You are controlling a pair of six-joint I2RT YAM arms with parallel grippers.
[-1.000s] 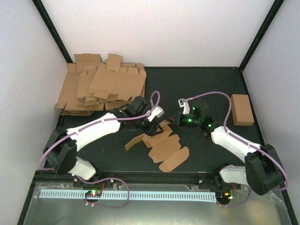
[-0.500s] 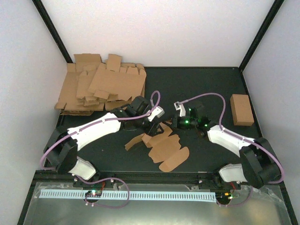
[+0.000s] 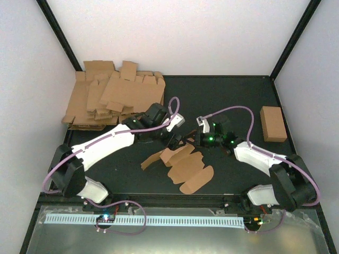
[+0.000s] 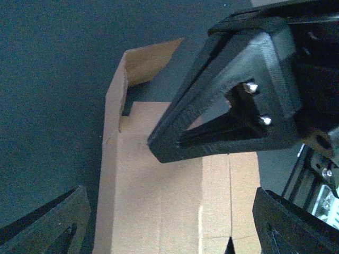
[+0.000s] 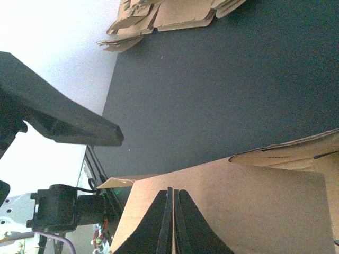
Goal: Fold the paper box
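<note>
The paper box point(image 3: 186, 166) lies as a brown blank on the dark table, its far end lifted between the two grippers. My left gripper point(image 3: 171, 141) hovers over that end. In the left wrist view point(image 4: 169, 217) its jaws stand wide open on either side of a creased panel point(image 4: 175, 201). My right gripper point(image 3: 192, 142) comes in from the right with its fingers pressed together point(image 5: 172, 196), tips resting against a box panel point(image 5: 249, 201). One right finger point(image 4: 228, 111) shows over the panel in the left wrist view.
A thick heap of flat blanks point(image 3: 114, 98) fills the back left corner and also shows in the right wrist view point(image 5: 169, 13). A smooth brown cardboard brick point(image 3: 274, 124) lies at the right edge. White walls close in the back and sides.
My right gripper has moved down slightly at the raised end of the box. My left gripper has shifted slightly back over the same end.
</note>
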